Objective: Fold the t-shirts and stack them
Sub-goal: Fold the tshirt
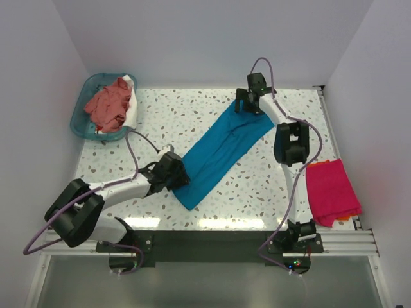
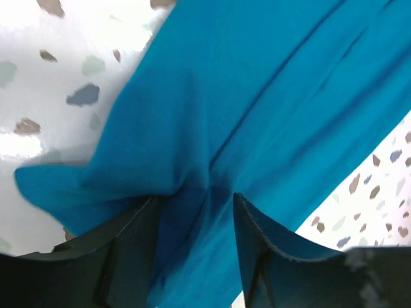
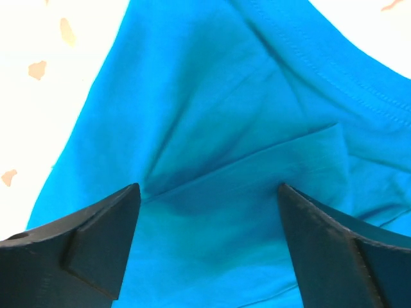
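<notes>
Two tools of mine were down on one teal shirt (image 1: 221, 151), which lay as a long folded band slanting across the middle of the counter (image 1: 180, 112), from near-left to far-right. My left tool (image 1: 174, 176) sat at the band's near-left end, just short of its near tip. Seen from the wrist, its fingers (image 2: 135, 237) stood apart with a gather of cloth puckered between them. I could not tell whether they pinched it or merely straddled it.

My right tool (image 1: 247, 102) was at the far-right end of the band, by the far edge of the counter. Its fingers (image 3: 96, 237) stood wide apart, open, with the cloth lying flat under the gap. A fold edge ran across between them and a stitched hem showed beyond. Neither finger gripped anything.

At the right edge of the counter, well apart from the teal one, a pink shirt (image 1: 331, 189) lay folded, with a sliver of orange shirt (image 1: 345, 218) showing under its near-right edge. At the far-left corner a basket (image 1: 80, 112) held a crumpled salmon shirt (image 1: 109, 106), with a white shirt (image 1: 131, 106) beside it on the right, up against the rim.
</notes>
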`<state>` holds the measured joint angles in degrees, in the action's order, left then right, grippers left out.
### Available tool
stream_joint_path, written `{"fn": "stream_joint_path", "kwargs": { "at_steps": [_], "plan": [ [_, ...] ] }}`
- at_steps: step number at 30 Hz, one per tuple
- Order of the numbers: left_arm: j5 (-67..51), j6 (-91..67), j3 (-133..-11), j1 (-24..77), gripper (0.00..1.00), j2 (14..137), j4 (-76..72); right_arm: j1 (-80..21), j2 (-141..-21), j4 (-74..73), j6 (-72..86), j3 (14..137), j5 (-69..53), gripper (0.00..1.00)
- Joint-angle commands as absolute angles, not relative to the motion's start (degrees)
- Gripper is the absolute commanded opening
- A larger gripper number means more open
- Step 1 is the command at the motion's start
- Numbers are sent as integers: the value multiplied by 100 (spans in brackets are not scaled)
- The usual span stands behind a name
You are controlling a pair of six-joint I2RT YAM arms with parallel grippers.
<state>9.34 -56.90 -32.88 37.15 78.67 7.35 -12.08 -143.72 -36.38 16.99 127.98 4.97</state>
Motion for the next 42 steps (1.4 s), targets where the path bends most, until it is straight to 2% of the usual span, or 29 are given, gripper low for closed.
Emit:
{"fn": "stream_joint_path", "kwargs": {
  "at_steps": [1,2,5,8,13,17,19,20,21,23,32,42],
  "plan": [
    [843,-5591,-3321,3911,55,7735,1607,-1415,-14213,-4017,1037,13307,745,94],
    [957,-5224,-3583,3911,61,7595,1704,-1415,-13994,-4008,1046,13272,808,94],
    [1563,-4783,-4191,3911,66,7453,2083,-1415,-13328,-3920,1256,12728,1264,96],
    [1906,-3958,-4815,3911,63,7663,2294,-1389,-12633,-3850,1590,11964,1580,96],
    [1547,-2972,-5666,3937,54,8445,2162,-1380,-11787,-3552,2363,10452,1529,94],
    [1152,-2427,-6081,3938,44,9183,2092,-1380,-11523,-3191,2856,9582,1363,81],
    [1002,-2207,-6257,3981,41,9553,2101,-1371,-11610,-3120,3032,9387,1310,70],
    [1019,-2136,-6293,4008,40,9728,2109,-1362,-11654,-3068,3067,9361,1310,65],
    [1072,-2057,-6328,4034,39,9799,2127,-1362,-11724,-3015,3120,9334,1292,55],
    [1072,-1969,-6311,4078,38,9870,2101,-1327,-11979,-2979,3146,9404,1248,49],
    [1178,-2284,-5915,4429,37,9984,2074,-1143,-12910,-3243,2910,10238,1169,46],
    [836,-3172,-5932,5088,37,10511,1890,-1116,-13886,-3902,2023,11977,1151,48]
  ]
}}
